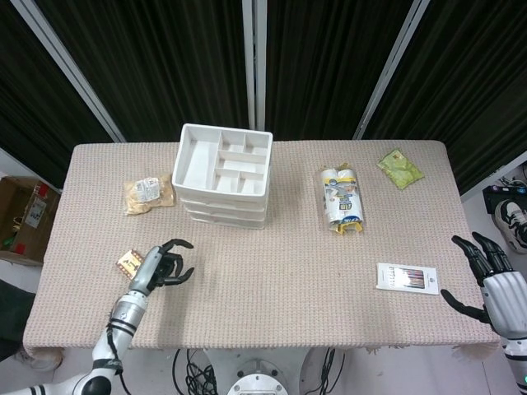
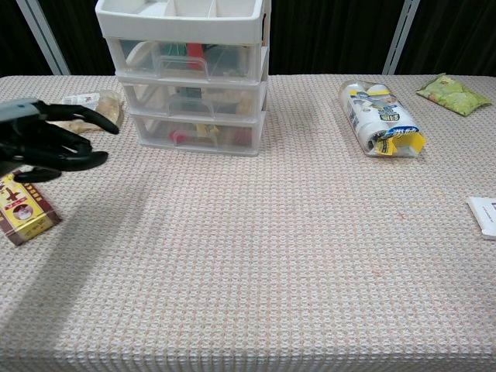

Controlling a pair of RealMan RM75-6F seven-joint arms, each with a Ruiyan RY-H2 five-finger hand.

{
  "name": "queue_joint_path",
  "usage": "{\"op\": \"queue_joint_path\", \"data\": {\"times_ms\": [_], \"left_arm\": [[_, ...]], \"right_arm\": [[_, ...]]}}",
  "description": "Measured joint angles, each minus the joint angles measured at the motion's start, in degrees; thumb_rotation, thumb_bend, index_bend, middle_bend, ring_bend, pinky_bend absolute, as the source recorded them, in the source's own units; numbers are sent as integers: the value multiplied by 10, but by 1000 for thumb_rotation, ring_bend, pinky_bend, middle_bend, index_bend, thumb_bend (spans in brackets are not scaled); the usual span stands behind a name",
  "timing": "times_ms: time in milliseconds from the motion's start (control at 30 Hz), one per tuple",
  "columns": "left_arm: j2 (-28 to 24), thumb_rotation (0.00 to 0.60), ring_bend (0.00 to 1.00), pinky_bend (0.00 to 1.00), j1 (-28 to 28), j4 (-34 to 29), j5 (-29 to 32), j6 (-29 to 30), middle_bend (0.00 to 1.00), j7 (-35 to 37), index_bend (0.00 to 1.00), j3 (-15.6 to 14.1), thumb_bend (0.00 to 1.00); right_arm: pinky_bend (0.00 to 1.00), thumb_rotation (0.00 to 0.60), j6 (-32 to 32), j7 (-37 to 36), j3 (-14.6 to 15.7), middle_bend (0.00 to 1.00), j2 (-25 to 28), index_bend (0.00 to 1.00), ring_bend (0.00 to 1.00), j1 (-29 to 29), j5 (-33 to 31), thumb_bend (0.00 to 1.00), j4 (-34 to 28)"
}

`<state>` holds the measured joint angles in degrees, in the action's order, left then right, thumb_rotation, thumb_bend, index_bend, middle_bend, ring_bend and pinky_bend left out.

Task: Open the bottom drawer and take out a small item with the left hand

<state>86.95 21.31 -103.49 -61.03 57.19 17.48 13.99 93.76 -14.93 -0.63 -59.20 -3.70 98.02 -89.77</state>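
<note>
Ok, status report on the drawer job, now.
Left hand open, short of the drawer unit. Right hand open at table edge. Bottom drawer shut. Nothing in the way.

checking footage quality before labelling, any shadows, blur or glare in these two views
Chest view: the left hand throws a soft shadow on the table below and right of it; the clear drawer unit has faint reflections but its contents stay readable. Head view: even light, only a faint shadow beside the left hand; the right hand sits at the frame edge, sharp enough.
</note>
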Motion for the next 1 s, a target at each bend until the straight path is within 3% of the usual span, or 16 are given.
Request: {"op": "queue_joint_path", "data": {"times_ms": [233, 600, 1000], "left_arm": [[80, 600, 914, 1000, 37, 42, 111, -66, 818, 98, 184, 53, 310], [193, 600, 916, 1000, 69, 129, 135, -50, 824, 157, 186, 115, 315], [232, 600, 915, 1000, 95, 175, 151, -66, 826, 164, 191, 145, 317]], "right_arm": [[104, 600, -7, 11, 1, 145, -1, 0, 0, 0, -2, 132, -8], [104, 600, -16, 23, 1, 145, 0, 0, 0, 0, -13, 132, -17], [104, 600, -18, 24, 2, 145, 2, 0, 0, 4, -20, 132, -18]]}}
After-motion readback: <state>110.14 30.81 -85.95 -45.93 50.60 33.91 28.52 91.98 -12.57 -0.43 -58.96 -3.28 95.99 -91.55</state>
